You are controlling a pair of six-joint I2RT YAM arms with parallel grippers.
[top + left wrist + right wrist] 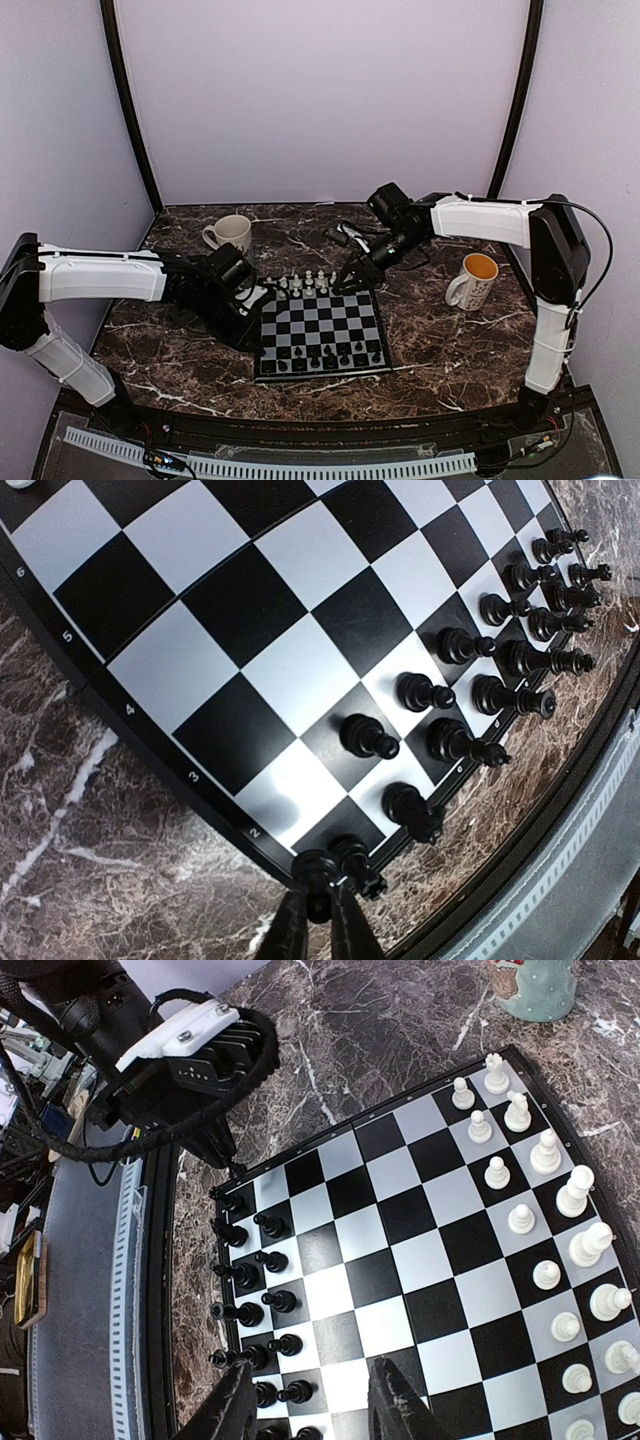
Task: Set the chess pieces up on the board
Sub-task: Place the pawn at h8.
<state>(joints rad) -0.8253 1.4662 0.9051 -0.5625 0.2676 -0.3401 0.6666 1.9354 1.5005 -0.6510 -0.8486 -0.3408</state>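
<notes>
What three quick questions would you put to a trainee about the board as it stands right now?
1. True or false: the right pincer is shut.
2. Where on the board do the black pieces stand? A) the two rows nearest the arms B) the far rows C) the middle rows
3. Fill in: the corner piece gripped by the left pincer sits at the board's ______ corner.

Key: 1 false, its jaws stand apart with nothing between them; 2 A; 3 near-left.
</notes>
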